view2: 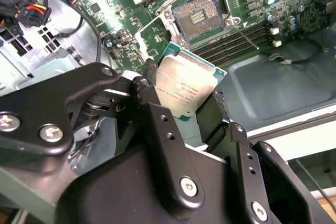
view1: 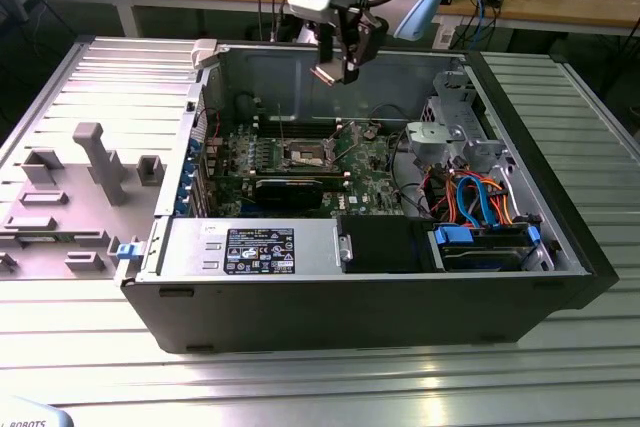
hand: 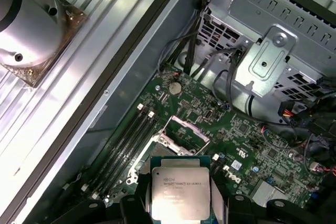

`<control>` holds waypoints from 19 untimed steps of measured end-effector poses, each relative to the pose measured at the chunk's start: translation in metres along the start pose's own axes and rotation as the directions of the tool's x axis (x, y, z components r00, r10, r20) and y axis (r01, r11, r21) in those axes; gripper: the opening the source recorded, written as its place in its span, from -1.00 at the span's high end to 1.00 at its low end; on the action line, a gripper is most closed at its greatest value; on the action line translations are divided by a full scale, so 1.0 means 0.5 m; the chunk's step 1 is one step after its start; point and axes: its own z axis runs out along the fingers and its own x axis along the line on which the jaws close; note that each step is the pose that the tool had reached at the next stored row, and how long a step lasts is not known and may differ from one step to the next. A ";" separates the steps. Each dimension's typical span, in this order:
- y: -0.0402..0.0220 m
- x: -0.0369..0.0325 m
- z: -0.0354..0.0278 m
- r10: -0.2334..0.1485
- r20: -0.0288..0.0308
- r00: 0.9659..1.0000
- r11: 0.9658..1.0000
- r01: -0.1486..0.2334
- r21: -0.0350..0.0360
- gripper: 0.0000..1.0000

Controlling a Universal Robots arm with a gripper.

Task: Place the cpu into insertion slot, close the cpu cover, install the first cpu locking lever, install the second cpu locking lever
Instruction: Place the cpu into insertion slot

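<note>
My gripper hangs above the open computer case, shut on the cpu, a flat square chip with a silver-grey top. In both wrist views the cpu sits face-on between the two black fingers. Well below it on the green motherboard lies the insertion slot, its dark centre uncovered. The cpu cover stands swung up beside the slot. A thin metal lever lies loose along the slot's side.
Long black memory slots flank the socket. A metal drive cage and coloured cables fill the case at the exterior view's right. The power supply lines the front. A grey fixture tray lies outside the case.
</note>
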 end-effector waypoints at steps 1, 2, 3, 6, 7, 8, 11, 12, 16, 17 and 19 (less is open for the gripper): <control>0.000 0.000 0.000 0.005 0.000 1.000 1.000 -0.005 0.000 -0.08; 0.000 0.000 0.000 0.010 0.001 1.000 1.000 -0.010 0.000 -0.08; 0.000 0.000 0.000 0.016 0.001 1.000 1.000 -0.016 0.000 -0.08; 0.000 0.000 0.000 0.042 0.004 0.999 0.999 -0.042 -0.001 -0.08; 0.000 0.000 0.000 0.047 0.004 0.999 0.999 -0.047 -0.001 -0.08; 0.000 0.000 0.000 0.051 0.004 0.999 0.999 -0.051 -0.001 -0.08; 0.000 0.000 0.000 0.066 0.006 0.998 0.998 -0.066 -0.002 -0.08; 0.000 0.000 0.000 0.071 0.006 0.997 0.997 -0.071 -0.002 -0.08; 0.000 0.000 0.000 0.099 0.009 0.995 0.995 -0.099 -0.002 -0.08; 0.000 0.000 0.000 0.109 0.009 0.994 0.994 -0.109 -0.003 -0.08; 0.000 0.000 0.000 0.122 0.011 0.992 0.993 -0.122 -0.003 -0.08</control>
